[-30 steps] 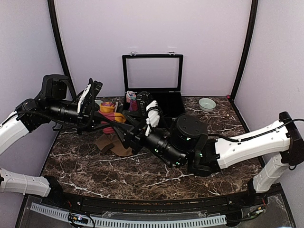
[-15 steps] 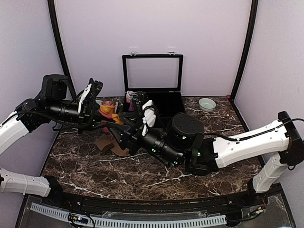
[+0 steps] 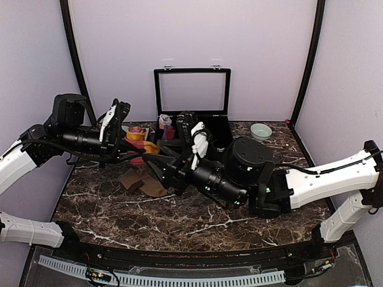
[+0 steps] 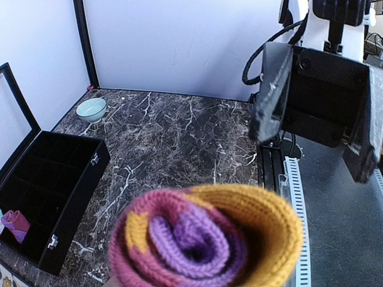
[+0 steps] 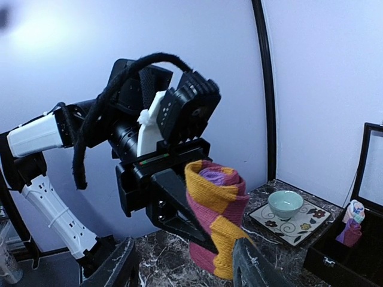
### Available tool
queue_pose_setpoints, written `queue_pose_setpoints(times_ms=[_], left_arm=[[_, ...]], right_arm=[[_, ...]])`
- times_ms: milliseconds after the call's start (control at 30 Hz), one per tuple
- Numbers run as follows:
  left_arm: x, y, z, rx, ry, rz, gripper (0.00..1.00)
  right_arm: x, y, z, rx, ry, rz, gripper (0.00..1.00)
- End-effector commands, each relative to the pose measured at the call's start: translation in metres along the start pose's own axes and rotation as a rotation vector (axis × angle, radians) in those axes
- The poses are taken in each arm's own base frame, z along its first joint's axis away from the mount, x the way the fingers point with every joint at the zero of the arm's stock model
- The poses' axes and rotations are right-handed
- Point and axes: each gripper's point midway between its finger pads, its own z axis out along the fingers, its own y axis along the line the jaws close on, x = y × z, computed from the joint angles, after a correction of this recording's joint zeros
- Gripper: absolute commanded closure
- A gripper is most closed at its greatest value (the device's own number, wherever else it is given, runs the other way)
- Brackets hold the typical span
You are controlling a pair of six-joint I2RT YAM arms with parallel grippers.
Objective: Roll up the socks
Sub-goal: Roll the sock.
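The red-maroon and orange sock (image 5: 216, 216) is a rolled bundle with a purple core, held upright above the table. My left gripper (image 5: 190, 222) is shut on it. In the left wrist view the roll (image 4: 203, 239) fills the bottom and hides the left fingers. In the top view the roll (image 3: 137, 136) sits at the tip of the left gripper (image 3: 128, 143). My right gripper (image 3: 157, 169) is open and empty, facing the roll from close by, its fingertips (image 5: 122, 263) either side of it. The tan-brown socks (image 3: 139, 181) lie flat on the table below.
An open black compartment box (image 3: 206, 128) stands at the back, with a pink and light-blue bundle (image 3: 164, 122) in it. A teal bowl (image 3: 260, 130) sits at the back right. Another teal bowl on a patterned plate (image 5: 285, 204) is behind the roll.
The right arm shifted left, then back to the right, away from the roll. The left gripper kept hold of the roll, nearly still.
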Motion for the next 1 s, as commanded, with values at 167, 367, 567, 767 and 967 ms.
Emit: queue_pose_setpoints(times_ms=[167,367,567,767,967], left_arm=[[-0.006,-0.006,-0.004,0.026,-0.027,0.005,1.0],[-0.004,-0.025,-0.007,0.119,-0.036,0.029,1.0],[-0.005,-0.034,-0.009,0.173,-0.046,0.037,1.0],[-0.006,-0.041,-0.01,0.213,-0.057,0.033,1.0],[-0.004,-0.041,-0.011,0.204,-0.05,0.033,1.0]], right_arm=[[0.019,0.019,0.025,-0.084,0.028,0.075,0.47],[0.009,0.007,0.032,-0.064,-0.018,0.101,0.47],[0.009,0.006,0.04,-0.073,-0.019,0.114,0.47],[0.005,0.001,0.046,-0.055,-0.033,0.136,0.48],[0.006,-0.016,0.049,0.042,-0.002,0.111,0.48]])
